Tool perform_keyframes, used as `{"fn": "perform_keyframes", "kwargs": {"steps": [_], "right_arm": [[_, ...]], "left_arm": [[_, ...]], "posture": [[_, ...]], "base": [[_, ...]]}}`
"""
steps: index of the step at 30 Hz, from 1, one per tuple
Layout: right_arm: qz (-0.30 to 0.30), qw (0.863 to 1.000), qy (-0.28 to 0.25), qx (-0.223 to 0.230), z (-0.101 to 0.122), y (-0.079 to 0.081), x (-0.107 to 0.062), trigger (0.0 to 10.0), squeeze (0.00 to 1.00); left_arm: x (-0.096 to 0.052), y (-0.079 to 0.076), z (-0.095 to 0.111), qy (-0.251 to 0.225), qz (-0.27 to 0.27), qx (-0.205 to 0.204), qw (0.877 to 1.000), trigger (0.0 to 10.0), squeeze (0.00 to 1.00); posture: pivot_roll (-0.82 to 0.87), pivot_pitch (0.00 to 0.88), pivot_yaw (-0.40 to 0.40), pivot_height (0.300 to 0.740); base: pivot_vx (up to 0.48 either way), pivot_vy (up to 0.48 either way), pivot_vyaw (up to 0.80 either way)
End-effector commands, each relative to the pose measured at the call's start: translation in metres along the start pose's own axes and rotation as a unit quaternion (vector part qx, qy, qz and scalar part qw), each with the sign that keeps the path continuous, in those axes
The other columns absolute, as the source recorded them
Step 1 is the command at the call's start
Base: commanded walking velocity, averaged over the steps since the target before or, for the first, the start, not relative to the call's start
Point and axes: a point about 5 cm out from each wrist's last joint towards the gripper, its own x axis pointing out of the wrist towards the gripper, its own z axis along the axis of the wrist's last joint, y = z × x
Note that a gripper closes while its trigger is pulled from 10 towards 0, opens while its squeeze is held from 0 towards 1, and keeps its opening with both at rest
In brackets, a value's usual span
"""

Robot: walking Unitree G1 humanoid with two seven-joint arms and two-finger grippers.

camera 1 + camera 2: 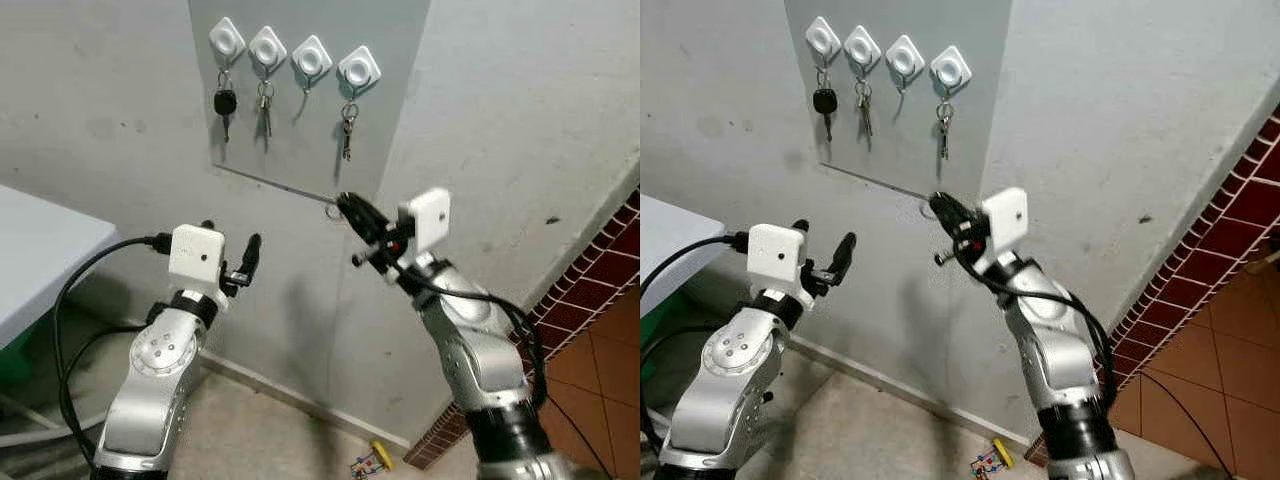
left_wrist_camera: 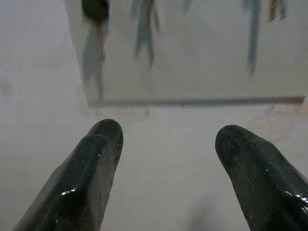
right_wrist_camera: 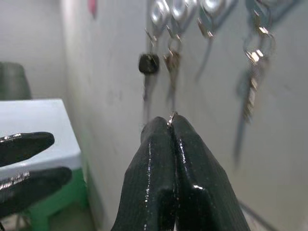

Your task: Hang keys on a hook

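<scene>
On the wall ahead: one grey panel (image 1: 300, 120), flat against the plaster, bearing four white square hooks (image 1: 312, 58) in a row.

Hooks, counted from the robot's left: first, one black-headed key (image 1: 225, 103); second, a small bunch of metal keys (image 1: 265, 112); third, bare, nothing hanging; fourth, another bunch of metal keys (image 1: 347, 128). Three loaded, one free. The free one is the likely target.

Arms, two. Right gripper (image 1: 347, 207) raised below the panel's lower edge, fingers pressed together; in the right wrist view a thin metal key ring (image 3: 171, 117) peeks out at the very tips. No keys can be seen hanging from it. Left gripper (image 1: 240, 262) held lower, near the wall, fingers spread apart and holding nothing.

Handling, as judged: ring light, stiff, smooth wire, apt to slip or swivel in a pinch; any keys under it would swing freely. Best held at one side of the loop, leaving the opening clear to pass over the hook's prong.

Floor: one small coloured toy (image 1: 372, 461) by the skirting.
</scene>
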Motion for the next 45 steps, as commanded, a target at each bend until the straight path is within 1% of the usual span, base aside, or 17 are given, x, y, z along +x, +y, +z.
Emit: {"fn": "perform_keyframes", "kwargs": {"steps": [1, 9, 13, 19, 20, 24, 26, 27, 29, 31, 32, 33, 35, 36, 38, 42, 45], "right_arm": [[0.01, 1.0, -0.006, 0.007, 0.003, -0.001, 0.004, 10.0, 0.0], [0.041, 0.999, -0.019, 0.021, 0.011, 0.0, 0.018, 10.0, 0.0], [0.075, 0.997, -0.015, 0.03, 0.015, -0.001, 0.044, 10.0, 0.0], [0.077, 0.996, -0.014, 0.031, 0.017, -0.004, 0.053, 10.0, 0.0], [0.078, 0.996, -0.016, 0.032, 0.018, -0.004, 0.057, 10.0, 0.0], [0.074, 0.996, -0.021, 0.035, 0.018, -0.003, 0.055, 10.0, 0.0], [0.041, 0.998, -0.023, 0.044, 0.005, -0.009, 0.039, 10.0, 0.0], [0.041, 0.998, -0.023, 0.044, 0.005, -0.009, 0.039, 10.0, 0.0], [-0.004, 0.999, -0.024, 0.046, -0.004, -0.017, 0.017, 10.0, 0.0], [-0.018, 0.999, -0.024, 0.041, -0.007, -0.019, 0.01, 10.0, 0.0], [-0.06, 0.997, -0.029, 0.028, -0.011, -0.026, -0.009, 10.0, 0.0], [-0.06, 0.997, -0.029, 0.028, -0.011, -0.026, -0.009, 10.0, 0.0], [-0.111, 0.994, -0.018, 0.016, -0.019, -0.033, -0.034, 10.0, 0.0], [-0.111, 0.994, -0.018, 0.016, -0.019, -0.033, -0.034, 10.0, 0.0], [-0.153, 0.988, -0.004, 0.005, -0.026, -0.036, -0.055, 10.0, 0.0], [-0.185, 0.983, 0.011, -0.004, -0.031, -0.038, -0.068, 10.0, 0.0], [-0.216, 0.976, 0.019, -0.002, -0.035, -0.037, -0.077, 10.0, 0.0]], "left_arm": [[0.003, -0.001, 0.007, -0.02, -0.013, 0.017, 1.0, 10.0, 0.0], [0.009, 0.003, 0.012, -0.039, -0.019, 0.028, 0.999, 10.0, 0.0], [0.014, -0.001, 0.023, -0.062, -0.039, -0.003, 0.997, 10.0, 0.0], [0.015, -0.004, 0.024, -0.064, -0.039, -0.008, 0.997, 10.0, 0.0], [0.015, -0.005, 0.023, -0.065, -0.042, -0.024, 0.997, 10.0, 0.0], [0.014, -0.002, 0.019, -0.052, -0.023, -0.026, 0.998, 10.0, 0.0], [0.009, 0.006, 0.009, -0.031, 0.015, -0.046, 0.998, 10.0, 0.0], [0.009, 0.006, 0.009, -0.031, 0.015, -0.046, 0.998, 10.0, 0.0], [0.004, 0.01, 0.001, -0.017, 0.042, -0.056, 0.997, 10.0, 0.0], [0.002, 0.011, -0.001, -0.013, 0.048, -0.059, 0.997, 10.0, 0.0], [-0.002, 0.013, -0.008, -0.001, 0.067, -0.068, 0.995, 10.0, 0.0], [-0.002, 0.013, -0.008, -0.001, 0.067, -0.068, 0.995, 10.0, 0.0], [-0.009, 0.016, -0.015, 0.011, 0.091, -0.09, 0.992, 10.0, 0.0], [-0.009, 0.016, -0.015, 0.011, 0.091, -0.09, 0.992, 10.0, 0.0], [-0.014, 0.018, -0.023, 0.025, 0.11, -0.108, 0.988, 10.0, 0.0], [-0.017, 0.022, -0.029, 0.037, 0.125, -0.117, 0.985, 10.0, 0.0], [-0.02, 0.028, -0.037, 0.054, 0.143, -0.142, 0.978, 10.0, 0.0]], "posture": [[-0.05, 0.0, -0.061, 0.74], [-0.05, 0.0, -0.063, 0.74], [-0.05, 0.0, -0.069, 0.74], [-0.04, 0.0, -0.07, 0.74], [-0.04, 0.0, -0.074, 0.74], [-0.04, 0.0, -0.074, 0.74], [-0.04, 0.0, -0.073, 0.74], [-0.04, 0.0, -0.073, 0.74], [-0.04, 0.0, -0.066, 0.74], [-0.05, 0.0, -0.064, 0.74], [-0.05, 0.0, -0.058, 0.74], [-0.05, 0.0, -0.058, 0.74], [-0.07, 0.0, -0.046, 0.74], [-0.07, 0.0, -0.046, 0.74], [-0.08, 0.0, -0.038, 0.74], [-0.08, 0.0, -0.034, 0.74], [-0.09, 0.0, -0.028, 0.74]], "base": [[0.0, 0.0, 0.0], [0.0, 0.0, 0.0], [0.0, 0.0, 0.0], [0.0, 0.0, 0.0], [0.0, 0.0, 0.0], [0.0, 0.0, 0.0], [0.0, 0.0, 0.0], [0.0, 0.0, 0.0], [0.0, 0.0, 0.0], [0.0, 0.0, 0.0], [0.0, 0.0, 0.0], [0.0, 0.0, 0.0], [0.0, 0.0, 0.0], [0.0, 0.0, 0.0], [0.0, 0.0, 0.0], [0.0, 0.0, 0.0], [0.0, 0.0, 0.0]]}}
